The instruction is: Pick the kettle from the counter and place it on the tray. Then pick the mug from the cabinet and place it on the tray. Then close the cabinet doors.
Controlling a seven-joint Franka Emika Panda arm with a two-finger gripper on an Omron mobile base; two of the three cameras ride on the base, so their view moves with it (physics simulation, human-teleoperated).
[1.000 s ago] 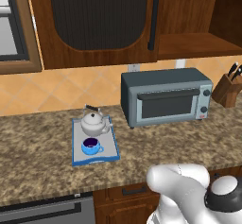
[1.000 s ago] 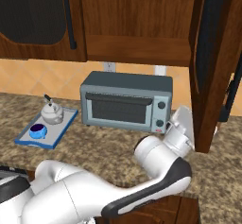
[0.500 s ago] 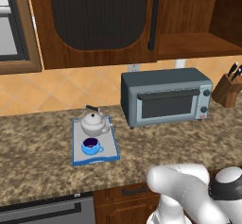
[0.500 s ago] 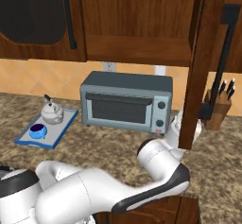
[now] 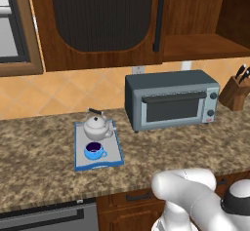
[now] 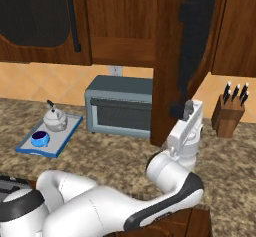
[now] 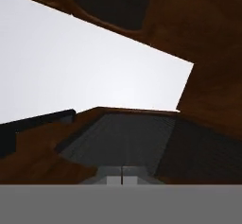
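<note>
My one gripper (image 6: 187, 110), jaws closed on nothing, points up against the lower edge of one open cabinet door (image 6: 172, 56), just beside its black bar handle (image 6: 189, 36). On the counter (image 5: 39, 162) I count one tray (image 5: 112, 158), carrying one mug (image 5: 93, 150) at the near end and one kettle (image 5: 96, 126) just behind it, the two close together. Right of the tray stands one toaster oven (image 5: 171, 100); further right, one knife block (image 5: 234, 91). Above, the cabinet (image 5: 195, 45) shows one shelf, and a second door (image 5: 100, 23) stands closed.
</note>
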